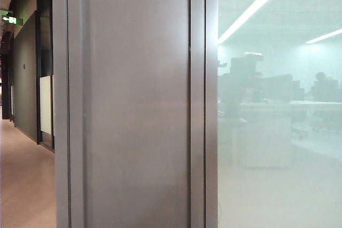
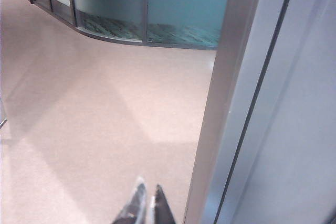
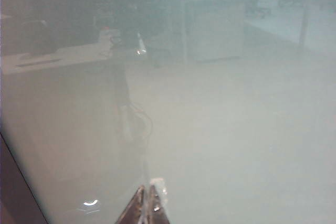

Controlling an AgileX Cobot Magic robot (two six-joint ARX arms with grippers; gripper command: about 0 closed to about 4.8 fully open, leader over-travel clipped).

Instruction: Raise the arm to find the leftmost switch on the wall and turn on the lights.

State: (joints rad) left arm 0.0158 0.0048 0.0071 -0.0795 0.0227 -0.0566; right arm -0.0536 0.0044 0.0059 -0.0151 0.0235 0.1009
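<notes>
Left gripper [image 2: 148, 205] had jaws together over floor [image 2: 94, 124]; right gripper [image 3: 147, 203] likewise faced frosted glass [image 3: 236, 129], with desks hazily visible beyond

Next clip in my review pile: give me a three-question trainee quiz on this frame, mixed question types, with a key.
1. True or false: a wall switch is visible in the exterior view.
2. Multiple choice: the left gripper points at A) a tabletop, B) bare floor beside a metal column, C) a shelf.
3. Fill in: the right gripper faces a pane of frosted ____, with desks seen hazily behind it.

Key
1. False: only the metal column, the glass and a corridor show.
2. B.
3. Glass. Both grippers have their fingertips close together and hold nothing.
</notes>
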